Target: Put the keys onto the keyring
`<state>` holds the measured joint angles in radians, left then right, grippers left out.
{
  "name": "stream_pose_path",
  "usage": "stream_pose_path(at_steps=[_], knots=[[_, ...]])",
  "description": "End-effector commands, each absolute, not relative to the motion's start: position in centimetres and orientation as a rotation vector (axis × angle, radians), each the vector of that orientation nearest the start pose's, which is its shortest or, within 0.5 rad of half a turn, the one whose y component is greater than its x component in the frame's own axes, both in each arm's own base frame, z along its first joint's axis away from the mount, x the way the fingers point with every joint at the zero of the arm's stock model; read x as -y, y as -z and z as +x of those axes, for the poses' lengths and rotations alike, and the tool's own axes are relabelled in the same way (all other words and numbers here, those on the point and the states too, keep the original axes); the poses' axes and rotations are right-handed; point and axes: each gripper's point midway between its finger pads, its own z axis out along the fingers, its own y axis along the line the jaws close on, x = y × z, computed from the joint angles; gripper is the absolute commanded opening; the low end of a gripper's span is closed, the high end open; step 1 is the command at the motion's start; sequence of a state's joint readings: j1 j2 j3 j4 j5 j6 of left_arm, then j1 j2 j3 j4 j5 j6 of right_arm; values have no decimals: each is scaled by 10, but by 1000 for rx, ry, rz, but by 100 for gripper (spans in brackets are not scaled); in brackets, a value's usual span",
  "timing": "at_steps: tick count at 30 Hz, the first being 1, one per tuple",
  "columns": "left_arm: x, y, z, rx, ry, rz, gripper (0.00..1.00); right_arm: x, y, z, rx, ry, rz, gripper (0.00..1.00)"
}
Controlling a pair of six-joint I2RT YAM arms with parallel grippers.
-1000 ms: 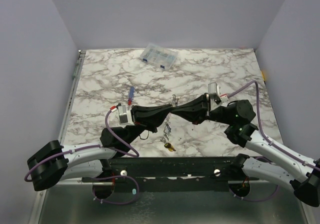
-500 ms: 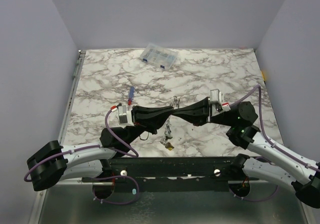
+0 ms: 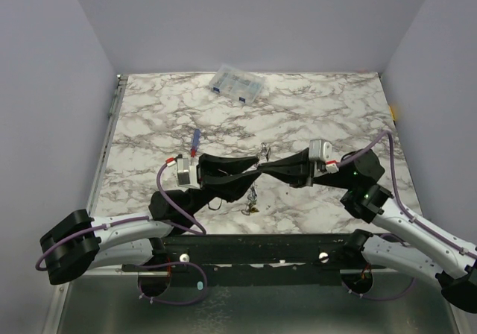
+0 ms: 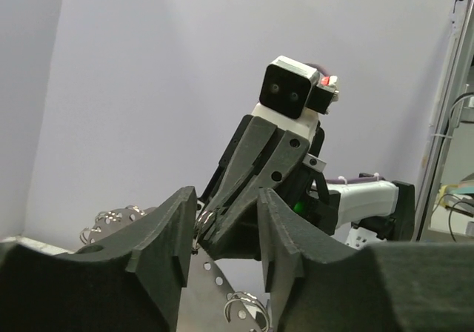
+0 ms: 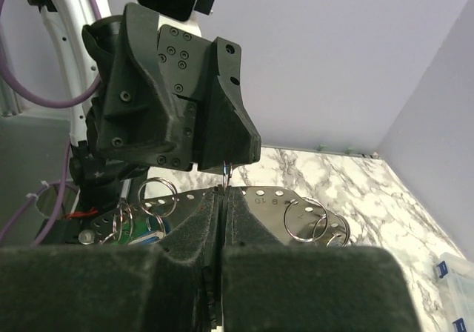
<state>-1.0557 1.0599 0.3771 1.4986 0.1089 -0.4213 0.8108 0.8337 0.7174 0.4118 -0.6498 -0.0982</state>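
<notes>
Thin grey wire of the keyring (image 5: 227, 172) pokes up from the right gripper's (image 5: 222, 198) pressed-together jaws, mid-air over the tabletop (image 3: 320, 110); keys (image 3: 253, 197) dangle below. Light, stiff, slippery, likely to swivel: pinch the wire itself. Left gripper (image 4: 222, 230) jaws stand apart, flanking it.

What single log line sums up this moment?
left gripper: open | right gripper: shut on thin grey metal keyring | tagged metal keys: below grippers

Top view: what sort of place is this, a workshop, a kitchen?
Most likely a robot test booth in a lab: a marble-patterned table boxed in by plain pale walls, with the left arm and the right arm bolted at its near edge.
</notes>
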Motion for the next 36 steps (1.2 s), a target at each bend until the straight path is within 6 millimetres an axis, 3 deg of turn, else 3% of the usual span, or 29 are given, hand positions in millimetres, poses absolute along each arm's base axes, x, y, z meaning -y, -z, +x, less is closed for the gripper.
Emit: stream_pose_path(at_steps=[1,8,13,19,25,30,36], knots=[[246,-437,91,-440,1486,301,47,-291,-386,141,-845,-947,-1081,1],[258,-429,99,-595,1381,404,55,-285,-383,145,-904,-908,-1084,1],[262,-419,105,-742,1260,516,73,-277,-373,147,-982,-876,-1083,1],[270,-404,107,-980,1110,750,81,-266,-366,144,-1049,-846,-1090,1],[273,-380,104,-1192,972,1035,81,-260,-354,143,-1126,-817,-1150,1],[269,-388,102,-1219,883,1192,76,-257,-342,142,-1195,-800,-1195,1],[290,-363,111,-1296,809,1405,66,-254,-337,138,-1241,-806,-1233,0]])
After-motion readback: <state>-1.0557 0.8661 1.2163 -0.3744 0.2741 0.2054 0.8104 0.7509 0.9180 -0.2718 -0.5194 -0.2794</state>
